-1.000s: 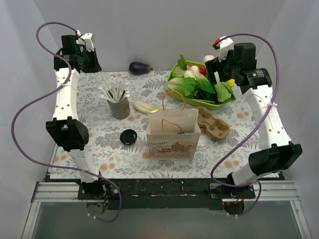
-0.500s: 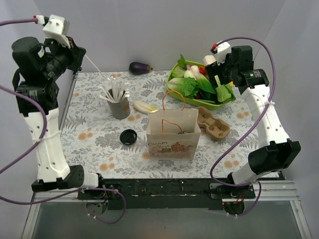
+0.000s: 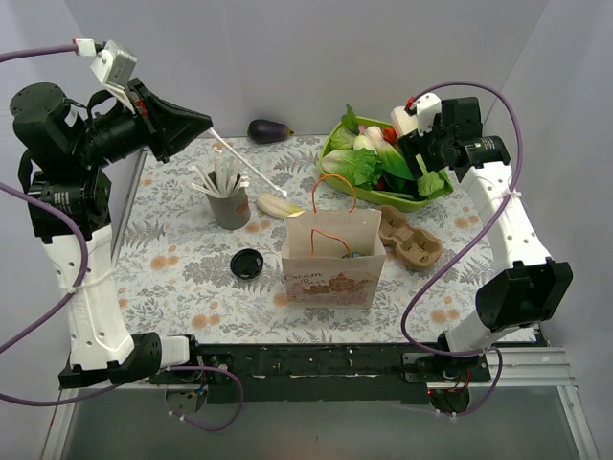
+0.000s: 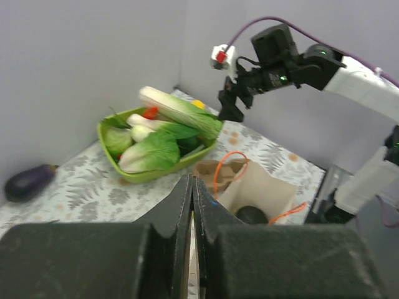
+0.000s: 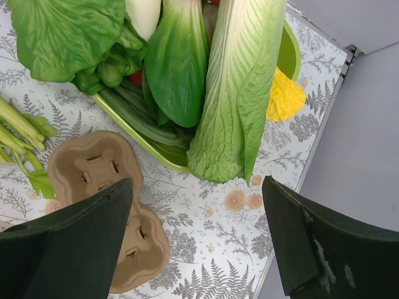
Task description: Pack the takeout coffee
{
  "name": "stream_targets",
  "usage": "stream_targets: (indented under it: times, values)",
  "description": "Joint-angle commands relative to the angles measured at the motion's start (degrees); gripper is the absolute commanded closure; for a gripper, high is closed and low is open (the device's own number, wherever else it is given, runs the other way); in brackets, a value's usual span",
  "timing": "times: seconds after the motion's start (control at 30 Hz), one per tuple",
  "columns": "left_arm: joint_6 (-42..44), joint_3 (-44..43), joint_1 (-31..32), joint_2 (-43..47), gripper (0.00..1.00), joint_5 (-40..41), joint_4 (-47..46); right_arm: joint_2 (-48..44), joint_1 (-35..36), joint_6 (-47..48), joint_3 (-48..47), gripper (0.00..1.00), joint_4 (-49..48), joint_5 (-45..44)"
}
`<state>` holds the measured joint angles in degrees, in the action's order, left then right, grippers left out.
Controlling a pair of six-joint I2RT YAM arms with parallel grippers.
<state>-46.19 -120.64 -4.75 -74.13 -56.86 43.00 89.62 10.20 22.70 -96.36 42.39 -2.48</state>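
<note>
The takeout coffee does not show plainly; a dark round shape lies inside the open brown paper bag, and I cannot tell what it is. My left gripper hangs high over the table's back left, shut on a thin wooden stirrer that slants down toward the bag's mouth. In the left wrist view a pale strip of the stirrer shows between the pressed fingers. My right gripper hovers open over the near edge of the green vegetable tray, holding nothing.
A grey cup of stirrers stands left of the bag, and a flat black lid lies in front of it. A brown carton cup holder sits right of the bag. An eggplant lies at the back, and a pale endive lies behind the bag.
My left arm has risen from the back left corner and swung toward the middle, carrying the stirrer out over the table. The right gripper has shifted slightly toward the front.
</note>
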Motion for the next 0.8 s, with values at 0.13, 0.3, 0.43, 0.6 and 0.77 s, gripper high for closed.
stream_targets:
  times: [0.13, 0.3, 0.43, 0.6, 0.77]
  values:
    - [-10.93, 8.47, 6.14, -0.67, 1.0, -10.11, -4.5, -0.68, -1.32, -0.55, 3.28, 0.09, -1.79, 0.99]
    - [-12.87, 15.07, 10.9, -0.05, 1.0, -9.15, -7.32, -1.12, -1.58, -0.64, 4.42, 0.09, -2.14, 1.25]
    - [-12.25, 19.56, 15.2, -0.75, 1.0, -6.86, -7.15, -1.38, -1.76, -0.73, 4.51, 0.09, -2.14, 1.34]
    - [-9.98, 19.75, 16.71, -3.91, 0.32, -4.76, -5.83, -1.65, -1.85, -1.95, 3.11, 0.04, -0.04, 3.71]
    - [-2.86, 12.28, 16.44, -6.55, 0.17, 9.43, -1.88, -3.23, -1.85, -8.62, 1.09, 0.02, 0.32, -0.32]
